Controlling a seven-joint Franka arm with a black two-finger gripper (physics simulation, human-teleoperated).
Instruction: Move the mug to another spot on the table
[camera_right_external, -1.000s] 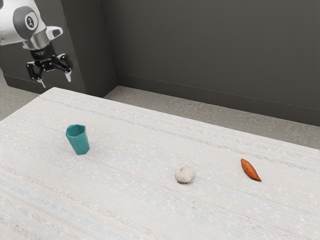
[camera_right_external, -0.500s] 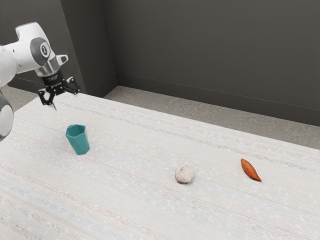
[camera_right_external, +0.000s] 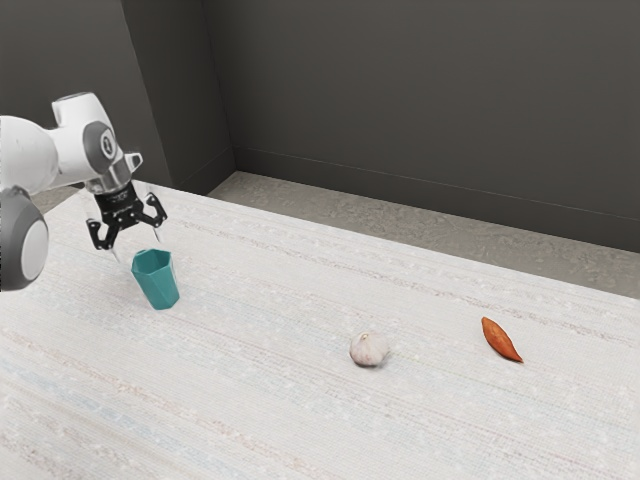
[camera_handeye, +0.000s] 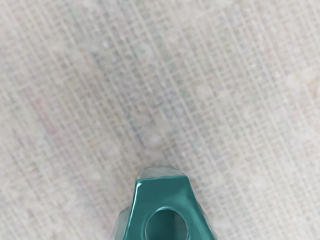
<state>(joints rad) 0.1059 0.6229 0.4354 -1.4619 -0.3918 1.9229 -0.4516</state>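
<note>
The teal mug (camera_right_external: 156, 278) stands upright toward the left side of the pale counter (camera_right_external: 300, 420). The black jaws hang spread apart just above its far rim. A garlic bulb (camera_right_external: 369, 349) lies well to the right.

Overall light: the exterior view is lit evenly and softly; the table (camera_right_external: 300, 420) is rendered pale, bright and matte across its whole span.
Background: the walls (camera_right_external: 420, 90), from 10 to 2 o'clock, are kept dim and dark grey against the bright tabletop.
Shadows: faint, soft contact shading is seen beneath the mug (camera_right_external: 155, 278), the garlic (camera_right_external: 369, 349) and the orange object (camera_right_external: 501, 340).
Arm: the white arm (camera_right_external: 40, 160) at 9 o'clock is shaded gently, brighter on top and greyer underneath.
Wrist view: the table's weave is lit uniformly; a pale sheen is carried on the mug's (camera_handeye: 162, 200) outer facet at 6 o'clock, and the round hollow in it is darker.
</note>
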